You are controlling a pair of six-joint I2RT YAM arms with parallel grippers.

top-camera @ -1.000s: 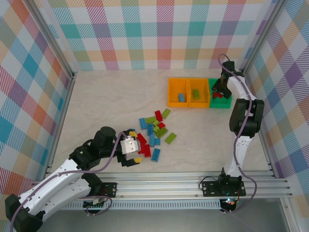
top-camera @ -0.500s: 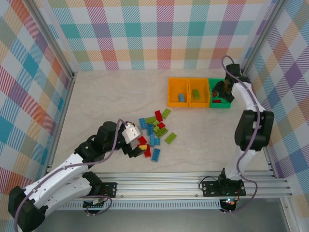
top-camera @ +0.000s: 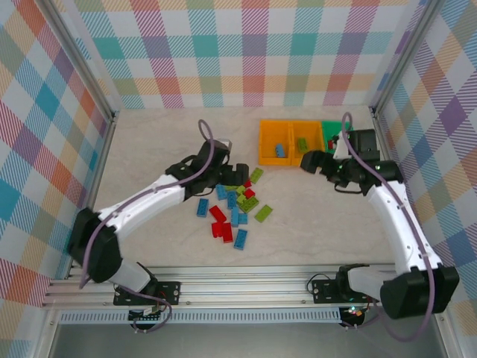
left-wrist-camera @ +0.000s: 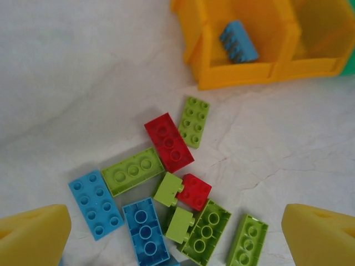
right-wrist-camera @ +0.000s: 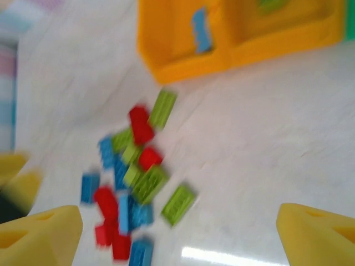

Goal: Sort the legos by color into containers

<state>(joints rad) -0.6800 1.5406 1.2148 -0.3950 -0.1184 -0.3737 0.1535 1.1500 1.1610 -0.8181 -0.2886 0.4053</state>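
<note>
The legos (top-camera: 237, 203) lie in a loose pile of blue, red and lime green bricks mid-table, seen close up in the left wrist view (left-wrist-camera: 166, 166) and blurred in the right wrist view (right-wrist-camera: 136, 183). My left gripper (top-camera: 229, 177) hovers over the pile's far edge, open, its yellow fingertips (left-wrist-camera: 34, 235) wide apart with nothing between them. The containers stand in a row at the back right: an orange bin (top-camera: 262, 145) holding a blue brick (left-wrist-camera: 238, 41), an orange bin (top-camera: 305, 155) holding a green brick (top-camera: 302, 143), and a green bin (top-camera: 329, 130) partly hidden by my right arm. My right gripper (top-camera: 313, 162) is open and empty in front of the bins.
A lone blue brick (top-camera: 202, 207) lies left of the pile and a green one (top-camera: 262, 213) to its right. Checked walls and metal posts close in the table on three sides. Bare tabletop stretches to the left and along the near edge.
My left arm swung from the pile's near-left side to its far side. My right gripper left the green bin, moved left and nearer, and its jaws opened wider.
</note>
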